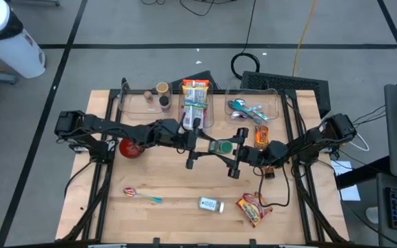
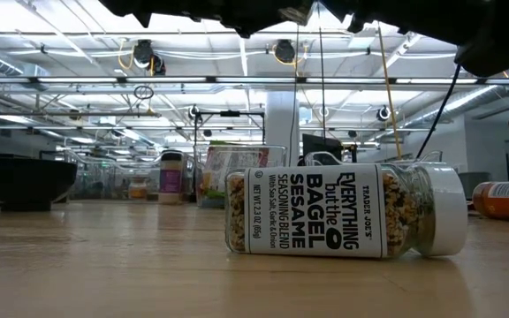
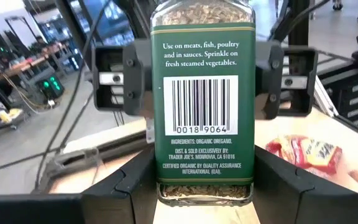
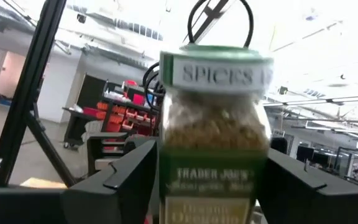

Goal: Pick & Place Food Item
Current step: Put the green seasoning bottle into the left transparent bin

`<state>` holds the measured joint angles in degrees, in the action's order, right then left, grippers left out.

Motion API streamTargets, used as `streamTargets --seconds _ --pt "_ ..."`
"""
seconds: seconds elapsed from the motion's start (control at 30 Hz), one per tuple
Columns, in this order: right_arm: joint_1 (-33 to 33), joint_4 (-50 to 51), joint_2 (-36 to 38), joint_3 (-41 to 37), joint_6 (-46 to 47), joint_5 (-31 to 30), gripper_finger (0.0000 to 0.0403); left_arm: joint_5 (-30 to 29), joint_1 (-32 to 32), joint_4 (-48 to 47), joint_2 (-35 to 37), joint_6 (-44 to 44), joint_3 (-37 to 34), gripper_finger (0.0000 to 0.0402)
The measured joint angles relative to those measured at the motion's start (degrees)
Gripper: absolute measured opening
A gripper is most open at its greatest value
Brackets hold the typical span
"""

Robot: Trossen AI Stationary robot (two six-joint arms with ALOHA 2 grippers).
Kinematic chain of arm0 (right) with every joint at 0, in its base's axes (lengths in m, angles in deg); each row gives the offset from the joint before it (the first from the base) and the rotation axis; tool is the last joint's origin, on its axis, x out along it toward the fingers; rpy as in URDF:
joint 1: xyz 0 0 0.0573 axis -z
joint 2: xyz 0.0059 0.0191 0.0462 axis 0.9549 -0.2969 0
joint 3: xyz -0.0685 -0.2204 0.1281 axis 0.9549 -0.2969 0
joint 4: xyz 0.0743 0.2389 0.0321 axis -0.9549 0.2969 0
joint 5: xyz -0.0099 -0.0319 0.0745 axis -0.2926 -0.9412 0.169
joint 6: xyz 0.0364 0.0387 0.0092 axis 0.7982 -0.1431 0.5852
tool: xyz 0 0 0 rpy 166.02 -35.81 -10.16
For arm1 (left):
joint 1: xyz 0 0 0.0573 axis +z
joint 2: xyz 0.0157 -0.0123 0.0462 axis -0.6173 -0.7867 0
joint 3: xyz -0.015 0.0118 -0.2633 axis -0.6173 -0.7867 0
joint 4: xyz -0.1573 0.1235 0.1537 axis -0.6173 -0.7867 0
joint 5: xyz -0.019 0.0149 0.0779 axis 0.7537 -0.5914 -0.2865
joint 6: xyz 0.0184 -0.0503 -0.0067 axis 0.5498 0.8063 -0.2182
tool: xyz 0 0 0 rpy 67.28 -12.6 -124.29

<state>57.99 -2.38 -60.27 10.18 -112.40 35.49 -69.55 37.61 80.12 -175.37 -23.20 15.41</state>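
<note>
Oregano jar (image 1: 222, 147) held mid-table between both grippers: left gripper (image 1: 200, 145) clamps one end; right gripper (image 1: 241, 149) brackets the other, grip unclear.

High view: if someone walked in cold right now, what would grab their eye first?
Both grippers meet mid-table around one green-labelled oregano jar, left gripper and right gripper at either end. Next, the bagel seasoning jar lying on its side near the front edge, beside a red snack packet.
</note>
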Motion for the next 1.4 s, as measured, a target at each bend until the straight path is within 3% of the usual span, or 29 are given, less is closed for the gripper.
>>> streamTargets --seconds 0.8,1.03,1.2,1.4 --pt "0.5 0.3 0.0 -0.1 2.4 0.2 0.019 0.3 0.1 0.5 1.2 -0.3 -0.1 0.0205" --pt "0.5 2.8 -0.1 -0.1 3.0 -3.9 0.019 -1.1 0.2 0.0 1.3 -2.7 0.1 0.0301" --pt "1.9 4.7 -0.1 -0.1 5.5 -4.4 0.019 -4.7 0.2 -7.8 2.1 -3.1 2.4 0.0334" --pt "3.6 7.4 -0.1 0.0 8.9 -4.0 0.019 -3.2 -0.4 -28.3 1.8 -2.9 12.6 0.0338"
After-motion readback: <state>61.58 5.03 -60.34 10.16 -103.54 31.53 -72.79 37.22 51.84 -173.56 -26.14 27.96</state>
